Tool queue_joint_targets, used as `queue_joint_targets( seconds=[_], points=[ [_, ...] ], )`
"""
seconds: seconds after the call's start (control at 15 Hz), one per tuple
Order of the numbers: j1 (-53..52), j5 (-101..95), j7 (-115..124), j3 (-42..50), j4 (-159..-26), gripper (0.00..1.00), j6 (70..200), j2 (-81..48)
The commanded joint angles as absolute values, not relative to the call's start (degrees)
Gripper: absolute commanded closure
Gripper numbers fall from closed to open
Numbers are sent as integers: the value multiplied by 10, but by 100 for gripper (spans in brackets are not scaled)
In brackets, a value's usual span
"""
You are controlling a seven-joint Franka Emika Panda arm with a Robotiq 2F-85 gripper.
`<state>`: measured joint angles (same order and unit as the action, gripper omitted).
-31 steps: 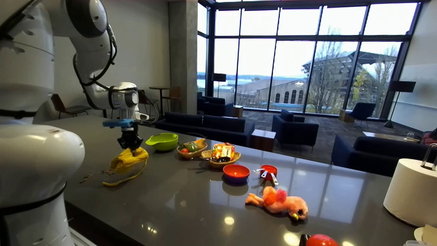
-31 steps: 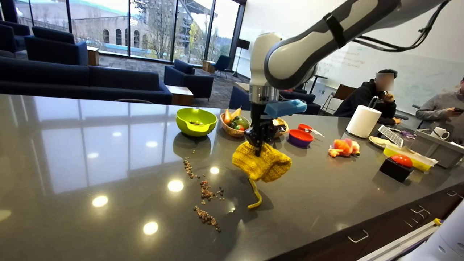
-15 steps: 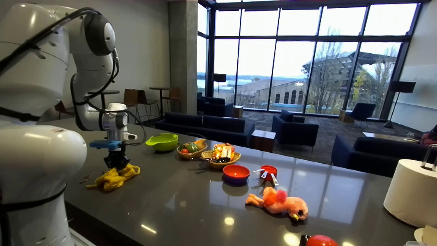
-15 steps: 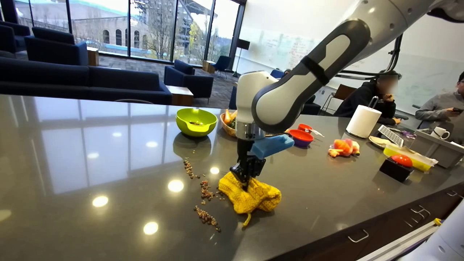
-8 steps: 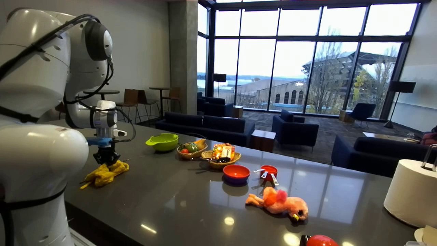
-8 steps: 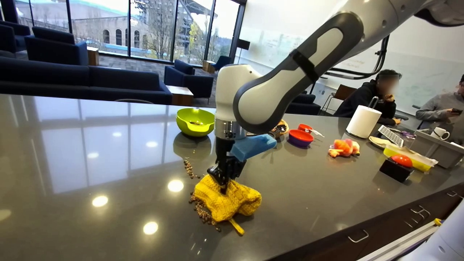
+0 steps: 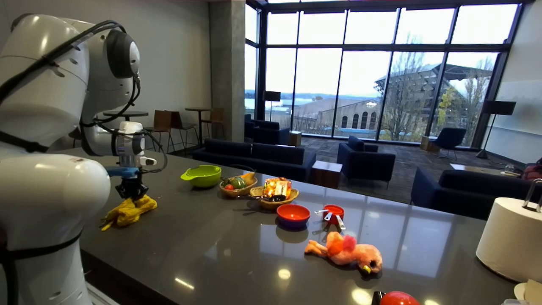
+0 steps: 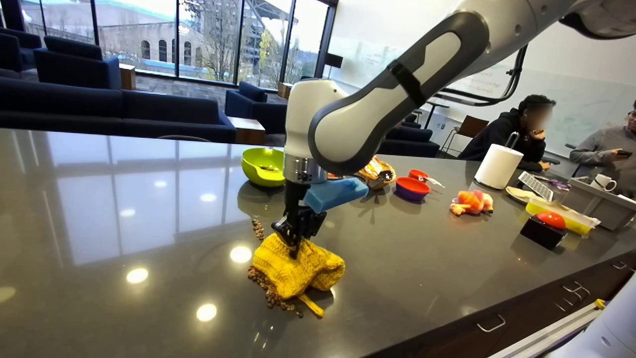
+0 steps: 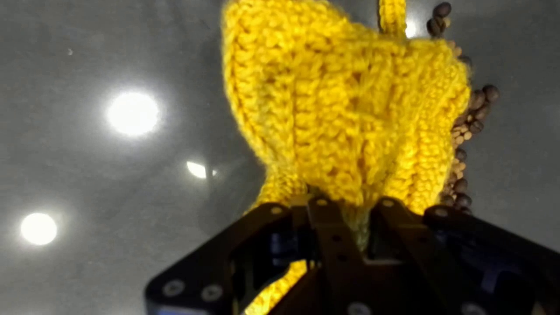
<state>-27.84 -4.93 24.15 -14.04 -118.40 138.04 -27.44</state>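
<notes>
While a yellow crocheted cloth [image 8: 298,268], soft and thick-knit with a narrow strap [image 8: 312,304], sits crumpled on the glossy dark-grey bench [image 8: 427,258], the black metal fingers [image 9: 329,225] point down into it from above, drawn close together with a bunched fold of the cloth pinched between them. In the wrist view its broad side spreads out ahead of the fingers, and the strap pokes past the cloth's far edge. Small round dark-brown and tan pellets [image 9: 477,99] trail along one side of the cloth, some right against it; whether any lie beneath it, I cannot tell. Behind the cloth in an exterior view, well apart from it, stands a smooth lime-green bowl [image 8: 261,178] with small bits [image 8: 269,168] inside. Off to the cloth's right in an exterior view come a shallow tan woven basket [image 7: 237,193] of coloured produce [image 7: 238,182], a matching basket [image 7: 273,206] with a shiny orange packet [image 7: 277,188], a round bowl, red inside and purple outside [image 7: 293,223], red measuring cups [image 7: 336,208] with metallic handles, and a pink-orange plush bird [image 7: 364,254]. Farthest right of the cloth there stands a white paper-towel roll [image 7: 508,237].
</notes>
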Motion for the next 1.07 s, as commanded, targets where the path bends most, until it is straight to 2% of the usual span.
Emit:
queue_joint_targets(
  seconds=[0.0,0.6,1.0],
  points=[
    [-282,-67,249,-114,-1181,96,1362,-258],
    [-264,-112,263,-73,-1174,96,1289,-225],
    [-265,-179,318,-51,-1170,96,1321,-240]
  ],
)
